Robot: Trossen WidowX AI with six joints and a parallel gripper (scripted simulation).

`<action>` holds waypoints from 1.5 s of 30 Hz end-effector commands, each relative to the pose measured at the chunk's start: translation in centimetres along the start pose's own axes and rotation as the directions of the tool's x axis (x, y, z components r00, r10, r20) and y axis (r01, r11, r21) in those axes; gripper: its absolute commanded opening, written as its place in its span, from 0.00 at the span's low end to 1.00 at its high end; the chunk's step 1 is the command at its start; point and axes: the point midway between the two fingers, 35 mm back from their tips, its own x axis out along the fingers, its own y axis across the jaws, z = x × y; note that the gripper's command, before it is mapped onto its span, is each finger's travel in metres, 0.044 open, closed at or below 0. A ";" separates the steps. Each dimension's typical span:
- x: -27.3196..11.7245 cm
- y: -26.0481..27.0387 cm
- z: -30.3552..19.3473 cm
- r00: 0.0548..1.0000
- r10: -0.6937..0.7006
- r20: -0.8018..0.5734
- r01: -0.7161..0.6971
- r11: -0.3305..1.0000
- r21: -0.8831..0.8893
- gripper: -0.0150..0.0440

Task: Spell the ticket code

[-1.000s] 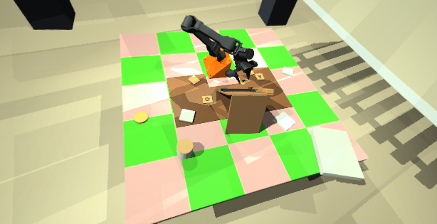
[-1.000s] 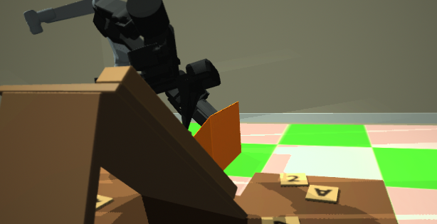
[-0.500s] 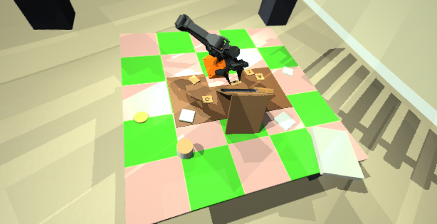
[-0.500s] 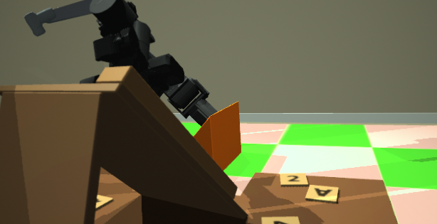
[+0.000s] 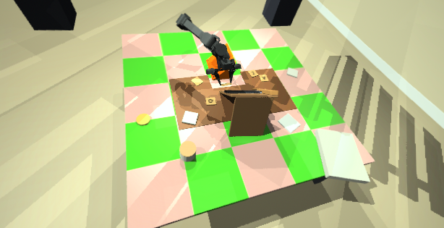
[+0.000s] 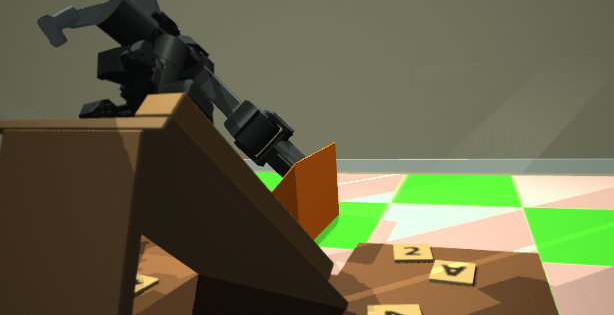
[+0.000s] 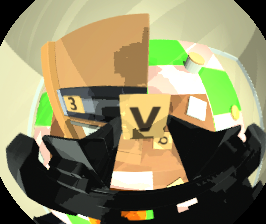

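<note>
Claw [image 5: 225, 83] [image 7: 144, 119]: closed on the V tile [image 5: 225, 85] [image 7: 145, 116], lettered face showing.
V tile: raised, near the open end of the rail [image 5: 241, 92] [image 7: 109, 95], right in the wrist view.
3 tile [image 7: 72, 103]: in the rail, left.
Entry: should match the board's [image 5: 251, 115] [image 6: 250, 204] [image 7: 91, 62] slope, edges parallel, then push leftward until home before release.

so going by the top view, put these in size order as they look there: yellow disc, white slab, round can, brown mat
1. brown mat, even partly hidden
2. white slab
3. round can
4. yellow disc
</note>
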 end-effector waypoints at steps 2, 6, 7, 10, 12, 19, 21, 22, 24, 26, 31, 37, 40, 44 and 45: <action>-0.8 -2.7 -0.3 0.998 -0.061 0.031 0.061 0.998 0.009 0.25; -1.4 -4.6 -0.6 0.993 -0.108 0.051 0.107 0.994 0.018 0.25; -1.6 -5.1 -0.6 0.991 -0.120 0.055 0.120 0.993 0.020 0.25; -2.1 -6.5 -1.0 0.985 -0.158 0.067 0.157 0.987 0.027 0.25; -2.5 -7.4 -1.2 0.980 -0.184 0.074 0.182 0.983 0.031 0.25; -2.5 -8.1 -1.4 0.976 -0.203 0.076 0.201 0.979 0.035 0.25; -1.8 -8.2 -1.3 0.976 -0.203 0.073 0.201 0.979 0.037 0.25; -1.5 -8.3 -1.2 0.977 -0.203 0.073 0.200 0.979 0.038 0.25; -0.7 -8.4 -1.1 0.977 -0.202 0.073 0.200 0.979 0.038 0.25; 0.0 -8.6 -1.1 0.976 -0.203 0.074 0.200 0.979 0.038 0.25; 1.8 -9.1 -1.0 0.975 -0.206 0.080 0.203 0.978 0.036 0.25; 1.9 -9.2 -0.9 0.975 -0.206 0.081 0.204 0.978 0.036 0.25; 2.0 -9.2 -1.0 0.975 -0.206 0.081 0.204 0.978 0.036 0.25; 2.0 -9.2 -1.0 0.975 -0.206 0.081 0.204 0.978 0.036 0.25; 2.0 -9.2 -1.0 0.975 -0.206 0.081 0.204 0.978 0.036 0.25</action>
